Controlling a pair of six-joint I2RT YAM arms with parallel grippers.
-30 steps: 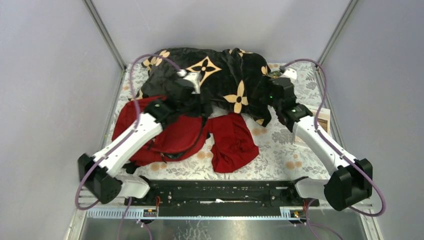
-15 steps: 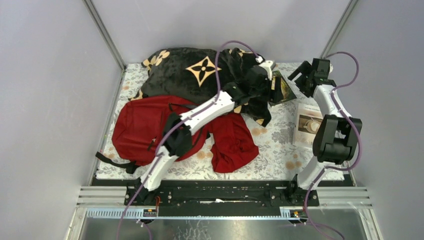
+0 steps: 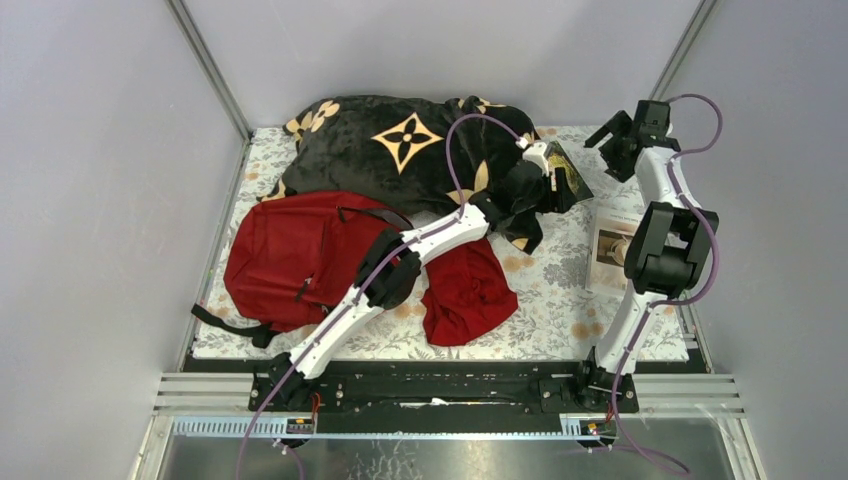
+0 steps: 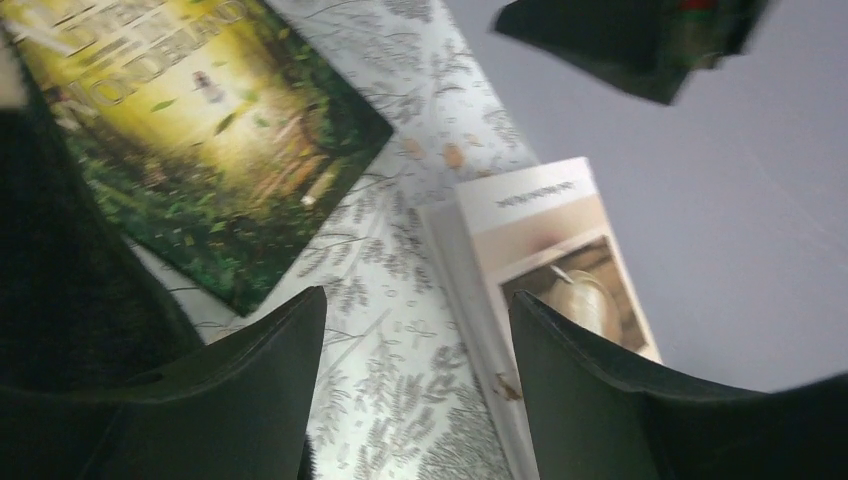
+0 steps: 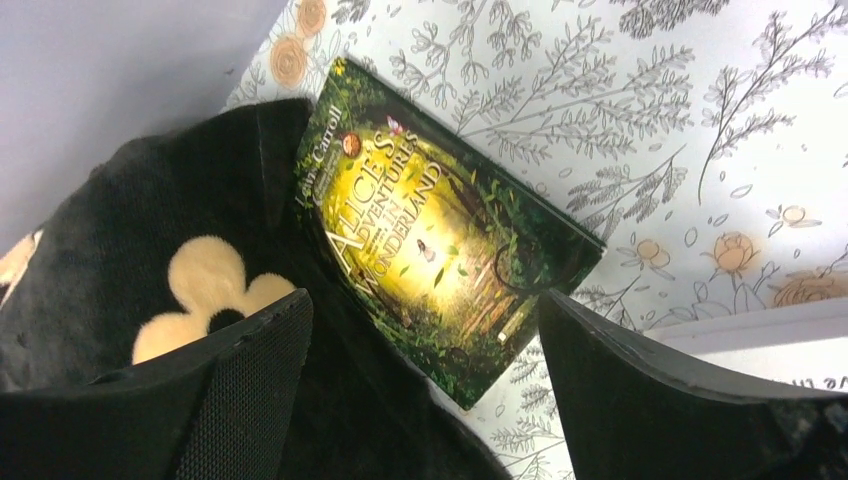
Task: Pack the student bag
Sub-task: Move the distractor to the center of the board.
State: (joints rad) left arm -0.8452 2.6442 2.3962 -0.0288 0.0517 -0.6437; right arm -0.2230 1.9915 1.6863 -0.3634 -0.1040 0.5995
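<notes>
From above, the red backpack lies at the left of the tablecloth, in front of the black blanket; the left gripper reaches past the blanket's right end; the right gripper hangs at the far right. Left wrist: jaws apart, empty, over the tablecloth between a green book and a white booklet. Right wrist: jaws apart, empty, above that book.

Bare gap btwn book & booklet; blanket beside book.
</notes>
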